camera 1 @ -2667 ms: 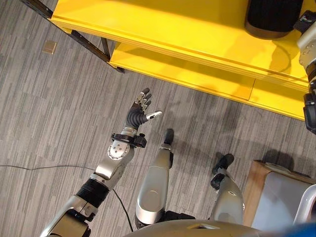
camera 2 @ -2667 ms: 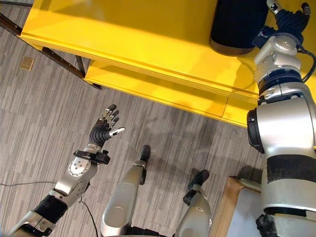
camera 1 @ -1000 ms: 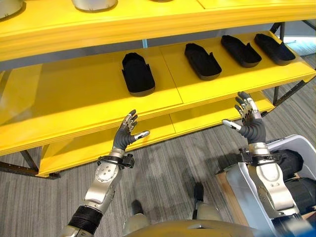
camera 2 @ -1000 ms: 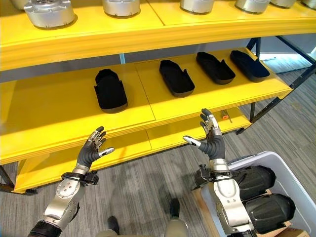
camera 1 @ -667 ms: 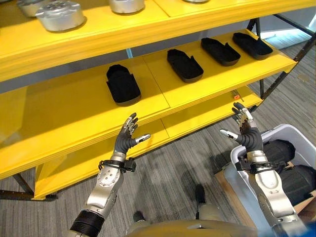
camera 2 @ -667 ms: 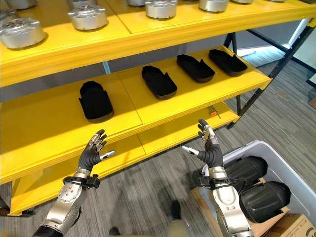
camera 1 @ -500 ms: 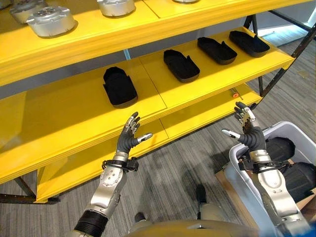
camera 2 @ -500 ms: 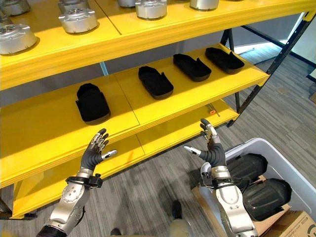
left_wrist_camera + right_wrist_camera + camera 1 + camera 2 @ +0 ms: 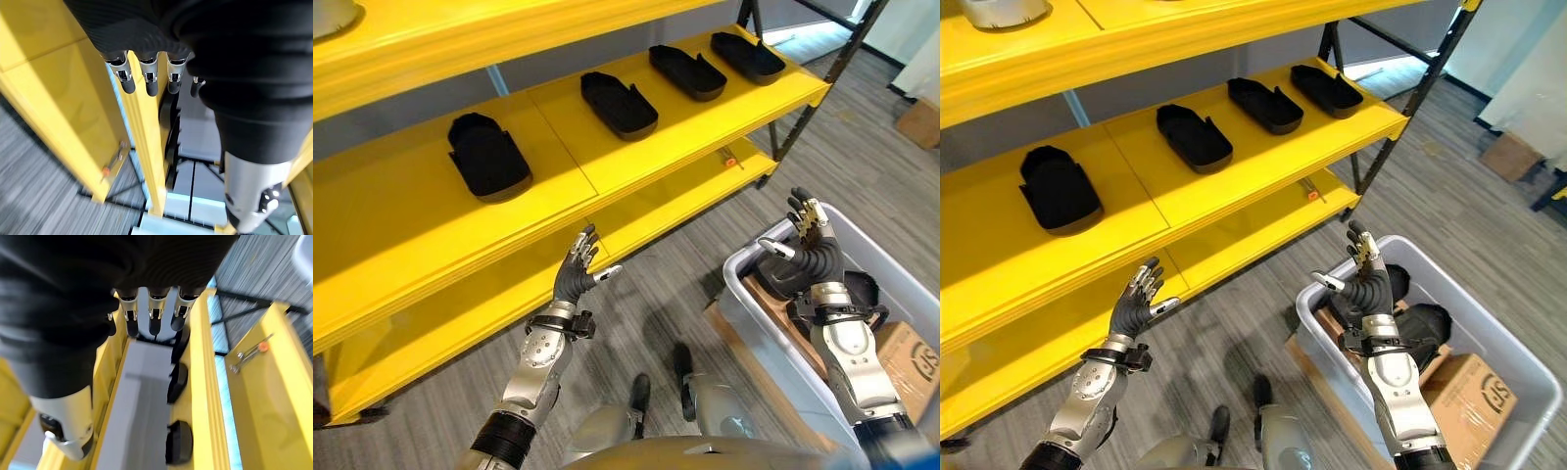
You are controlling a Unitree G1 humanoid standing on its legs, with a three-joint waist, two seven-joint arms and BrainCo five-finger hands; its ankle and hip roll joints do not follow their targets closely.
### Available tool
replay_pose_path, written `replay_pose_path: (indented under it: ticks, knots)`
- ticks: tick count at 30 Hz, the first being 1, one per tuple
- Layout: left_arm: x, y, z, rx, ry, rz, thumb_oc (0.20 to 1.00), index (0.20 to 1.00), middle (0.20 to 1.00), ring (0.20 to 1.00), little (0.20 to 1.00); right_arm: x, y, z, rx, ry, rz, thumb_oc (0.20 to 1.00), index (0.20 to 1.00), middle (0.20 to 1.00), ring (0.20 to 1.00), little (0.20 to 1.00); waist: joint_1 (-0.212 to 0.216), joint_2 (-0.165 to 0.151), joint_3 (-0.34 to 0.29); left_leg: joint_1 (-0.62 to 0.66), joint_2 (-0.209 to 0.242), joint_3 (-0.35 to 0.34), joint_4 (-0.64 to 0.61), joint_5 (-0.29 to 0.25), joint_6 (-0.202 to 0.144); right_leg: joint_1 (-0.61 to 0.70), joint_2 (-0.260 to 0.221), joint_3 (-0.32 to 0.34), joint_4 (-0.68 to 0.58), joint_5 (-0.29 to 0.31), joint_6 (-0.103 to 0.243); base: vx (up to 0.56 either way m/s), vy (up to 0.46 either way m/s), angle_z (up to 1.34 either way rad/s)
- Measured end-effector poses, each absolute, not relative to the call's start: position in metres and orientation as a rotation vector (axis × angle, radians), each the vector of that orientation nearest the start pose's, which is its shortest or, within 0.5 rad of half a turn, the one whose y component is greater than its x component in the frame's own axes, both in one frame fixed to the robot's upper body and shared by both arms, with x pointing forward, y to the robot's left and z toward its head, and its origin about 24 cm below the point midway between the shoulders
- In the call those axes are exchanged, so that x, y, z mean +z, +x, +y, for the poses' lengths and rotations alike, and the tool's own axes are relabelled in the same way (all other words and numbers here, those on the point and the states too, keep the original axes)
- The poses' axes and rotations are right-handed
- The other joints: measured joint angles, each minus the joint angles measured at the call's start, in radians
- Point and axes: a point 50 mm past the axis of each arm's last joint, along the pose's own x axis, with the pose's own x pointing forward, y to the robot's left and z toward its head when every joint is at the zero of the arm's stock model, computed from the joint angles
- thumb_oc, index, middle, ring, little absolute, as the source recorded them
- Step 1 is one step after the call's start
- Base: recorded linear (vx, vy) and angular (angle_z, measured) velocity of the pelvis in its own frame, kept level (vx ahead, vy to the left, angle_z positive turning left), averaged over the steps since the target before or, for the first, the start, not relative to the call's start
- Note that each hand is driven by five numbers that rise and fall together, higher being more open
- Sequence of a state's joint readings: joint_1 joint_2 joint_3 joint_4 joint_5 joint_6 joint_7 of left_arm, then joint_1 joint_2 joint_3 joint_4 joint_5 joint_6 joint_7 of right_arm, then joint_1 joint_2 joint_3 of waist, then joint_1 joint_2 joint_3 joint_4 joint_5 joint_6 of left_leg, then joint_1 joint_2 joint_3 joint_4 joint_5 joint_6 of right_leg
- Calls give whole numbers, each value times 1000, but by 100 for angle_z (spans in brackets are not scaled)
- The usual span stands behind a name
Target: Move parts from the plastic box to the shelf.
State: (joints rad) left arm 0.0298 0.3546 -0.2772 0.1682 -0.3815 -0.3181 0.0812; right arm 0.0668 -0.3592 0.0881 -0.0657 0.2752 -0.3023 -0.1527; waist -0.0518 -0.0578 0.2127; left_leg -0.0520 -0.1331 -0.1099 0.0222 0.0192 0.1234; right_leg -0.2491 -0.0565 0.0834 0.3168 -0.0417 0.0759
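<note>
left eye view shows a grey plastic box on the floor, just past the low right end of the yellow shelf. the right hand is up above the box's near rim, palm facing left, fingers straight and spread, holding nothing. the left hand is far from the box, out in front of the shelf's lower board, and it is spread wide and bare too

inside the box lie dark parts, big and rounded, packed close together. a brown cardboard carton sits in the box too, at the end away from the shelf. i cannot tell how many dark parts are in there, since the right arm covers some

four more black parts already sit on the shelf's middle board, in a row that runs toward the end nearest the box. they look like shallow shells with a hollow top. a small tool with an orange tip lies on the low board, near the box end. a round silver part sits on the top board, far from the box

the parts look hard and stiff, not soft. they look bulky, so maybe a bit heavy for one hand. the skin looks smooth and might slip. i think the best hold is around the narrow middle, or by the rim of the hollow, with the thumb on one side and fingers on the other
</note>
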Motion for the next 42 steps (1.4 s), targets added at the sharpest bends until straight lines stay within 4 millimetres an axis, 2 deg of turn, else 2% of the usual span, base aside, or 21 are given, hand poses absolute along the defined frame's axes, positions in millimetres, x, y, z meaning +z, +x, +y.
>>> replay_pose_path:
  ticks: [2,4,6,11,13,15,16,17,18,19,20,21,22,23,25,32,35,37,38,39,42]
  knots:
    - [22,238,180,-110,2,-34,1000,1000,1000,1000,1000,78,239,-188,-9,-1,-286,1000,1000,1000,1000,1000,-5,-7,-4,2,-2,63,-23,16,2,59,-41,24,-93,-22,36,-15,182,-88]
    - [26,242,180,-117,10,-47,1000,1000,1000,1000,1000,75,240,-182,10,13,-274,1000,1000,1000,1000,1000,-25,9,1,4,-4,85,-25,15,-1,102,-57,42,-166,-5,45,-15,123,-51]
    - [28,244,174,-140,1,-59,1000,1000,1000,1000,1000,70,239,-179,32,3,-243,1000,1000,1000,1000,1000,-46,34,1,21,6,111,-41,17,-6,121,-47,58,-205,11,46,-29,174,-38]
    - [30,247,167,-155,-14,-74,1000,1000,1000,1000,1000,71,241,-168,80,18,-245,1000,1000,1000,1000,1000,-65,24,5,54,22,268,-59,-10,-22,76,-9,174,-214,50,56,-28,138,-95]
    - [29,246,170,-146,-9,-68,1000,1000,1000,1000,1000,70,241,-166,92,19,-238,1000,1000,1000,1000,1000,-52,20,12,64,40,336,-64,-8,-12,51,-20,149,-189,44,56,-20,52,-100]
    - [27,244,174,-133,-6,-59,1000,1000,1000,1000,1000,69,241,-164,95,28,-235,1000,1000,1000,1000,1000,-21,25,21,73,69,417,-59,-17,-2,19,-66,-70,-133,24,24,18,18,-123]
    - [24,241,178,-110,-13,-47,1000,1000,1000,1000,1000,69,242,-162,100,31,-233,1000,1000,1000,1000,1000,-8,46,30,73,114,486,-41,-31,-3,20,-161,-336,-70,16,26,91,5,-139]
    - [22,238,180,-94,-18,-40,1000,1000,1000,1000,1000,70,243,-159,114,30,-232,1000,1000,1000,1000,1000,4,58,32,83,129,519,-53,-31,-8,33,-235,-517,-43,15,30,161,21,-150]
    - [20,236,183,-77,-19,-30,1000,1000,1000,1000,1000,71,245,-154,132,30,-236,1000,1000,1000,1000,1000,29,59,34,94,141,551,-55,-42,-12,51,-300,-630,-33,28,52,129,-11,-97]
    - [20,236,183,-76,-21,-29,1000,1000,1000,1000,1000,71,245,-154,134,30,-237,1000,1000,1000,1000,1000,31,59,34,94,143,556,-55,-44,-14,53,-308,-635,-34,32,57,105,-15,-110]
    - [19,235,186,-62,-17,-21,1000,1000,1000,1000,1000,72,246,-151,144,23,-241,1000,1000,1000,1000,1000,53,51,30,107,145,568,-61,-55,-43,98,-357,-613,-93,64,111,146,-102,-67]
    - [20,235,190,-55,-5,-23,1000,1000,1000,1000,1000,72,246,-151,142,24,-239,1000,1000,1000,1000,1000,54,24,17,106,134,567,-69,-39,-58,145,-366,-583,-165,101,145,103,-75,-53]
    - [21,236,193,-55,10,-25,1000,1000,1000,1000,1000,71,245,-152,141,24,-235,1000,1000,1000,1000,1000,44,-2,11,107,125,563,-74,-31,-73,172,-360,-568,-197,122,152,158,-112,-3]
    - [18,236,192,-44,2,-10,1000,1000,1000,1000,1000,69,245,-157,134,5,-221,1000,1000,1000,1000,1000,37,-1,8,107,134,558,-75,-12,-102,208,-316,-550,-250,143,99,157,-127,-2]
    - [15,230,189,-48,-13,4,1000,1000,1000,1000,1000,69,245,-164,119,-19,-216,1000,1000,1000,1000,1000,34,16,4,108,167,523,-73,-4,-115,208,-274,-521,-266,131,82,137,-169,-23]
    - [18,236,179,-55,-53,-17,1000,1000,1000,1000,1000,73,244,-184,70,-50,-219,1000,1000,1000,1000,1000,-21,28,-1,98,233,502,-35,-1,-150,225,-208,-509,-301,117,61,85,-163,-10]
    - [23,242,176,-61,-62,-40,1000,1000,1000,1000,1000,72,244,-188,50,-33,-211,1000,1000,1000,1000,1000,-16,36,3,55,277,476,47,-36,-191,220,-178,-509,-293,93,52,69,-178,6]
    - [24,242,178,-50,-80,-40,1000,1000,1000,1000,1000,71,243,-187,47,-27,-212,1000,1000,1000,1000,1000,-7,20,5,-19,301,455,177,-33,-190,197,-171,-492,-274,78,34,-46,-61,-4]
    - [23,242,178,-45,-93,-35,1000,1000,1000,1000,1000,75,246,-187,46,-29,-225,1000,1000,1000,1000,1000,4,16,12,-73,323,431,275,-32,-193,167,-173,-481,-242,53,7,28,4,-15]
    - [22,242,176,-48,-100,-30,1000,1000,1000,1000,1000,76,248,-189,38,-36,-232,1000,1000,1000,1000,1000,16,1,28,-131,335,318,354,-15,-214,173,-178,-463,-240,48,-5,136,122,-20]
    - [20,248,169,-71,-98,-21,1000,1000,1000,1000,1000,76,250,-200,-33,-33,-235,1000,1000,1000,1000,1000,-6,9,44,-142,416,261,235,11,-236,178,-166,-457,-249,47,-19,291,447,-12]
